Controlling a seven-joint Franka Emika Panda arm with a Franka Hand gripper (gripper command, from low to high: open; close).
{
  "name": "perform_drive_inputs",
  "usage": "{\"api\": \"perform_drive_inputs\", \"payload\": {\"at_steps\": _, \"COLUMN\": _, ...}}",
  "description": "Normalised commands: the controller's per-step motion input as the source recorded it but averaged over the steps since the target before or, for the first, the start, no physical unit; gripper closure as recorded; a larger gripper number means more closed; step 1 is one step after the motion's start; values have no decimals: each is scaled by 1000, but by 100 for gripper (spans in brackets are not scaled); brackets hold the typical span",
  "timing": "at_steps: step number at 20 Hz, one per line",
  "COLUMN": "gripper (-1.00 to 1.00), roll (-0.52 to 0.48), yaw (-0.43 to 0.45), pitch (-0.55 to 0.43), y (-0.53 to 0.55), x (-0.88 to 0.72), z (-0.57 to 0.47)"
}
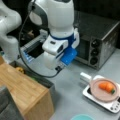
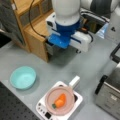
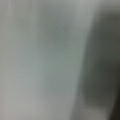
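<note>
Gripper point(image 1: 53, 63): the white hand with the blue camera mount hangs well above the grey surface point(image 1: 68, 98), showing in both front views. It is just beside the corner of the light-brown wooden cabinet point(image 1: 23, 91), apart from it as far as you can judge. The jaws are hidden under the hand body, so you cannot tell how they stand. The wrist view gives only pale grey surface with a dark band at its right; nothing held shows there.

Nearest thing: the wooden cabinet, at a front view's left point(image 2: 37, 35), with the gripper point(image 2: 75, 41) at its open end.

Others: 1 orange carrot point(image 2: 60, 100) lies in a round pink pan point(image 2: 50, 99) with a white handle, on a white square cooktop point(image 2: 40, 109), well apart from the gripper. A round teal bowl point(image 2: 23, 77) sits near the cooktop. A dark metal toaster oven point(image 1: 100, 37) stands behind.

Handling note: working this close to the cabinet corner, you do well to move slowly, keep the hand body off the wood, and watch the black cable point(image 1: 25, 60) looping beside the wrist for snagging.
</note>
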Motion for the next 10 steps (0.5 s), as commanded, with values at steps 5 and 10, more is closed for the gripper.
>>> {"api": "perform_drive_inputs", "payload": {"at_steps": 5, "gripper": -100, "roll": 8, "yaw": 83, "pitch": -205, "y": -222, "x": -473, "z": -37}}
{"api": "perform_drive_inputs", "payload": {"at_steps": 10, "gripper": -100, "roll": -20, "yaw": 82, "pitch": -182, "y": -187, "x": -457, "z": -127}}
